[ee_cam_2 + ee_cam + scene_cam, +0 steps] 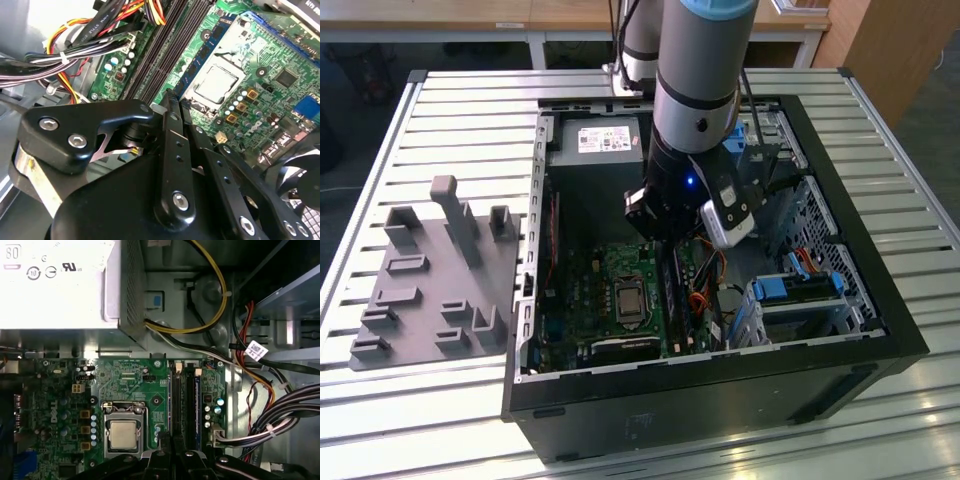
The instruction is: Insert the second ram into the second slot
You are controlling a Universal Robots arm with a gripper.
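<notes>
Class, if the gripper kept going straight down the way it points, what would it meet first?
Probably the memory slots on the motherboard, directly below the gripper; depth is unclear.

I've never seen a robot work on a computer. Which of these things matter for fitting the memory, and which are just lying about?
Part of the job: the pincer, above the memory slots; a dark-blue memory stick standing in those slots.

Just lying about: the grey tray beside the case, the power supply, the cable bundle, the processor, the blue drive clips.
</notes>
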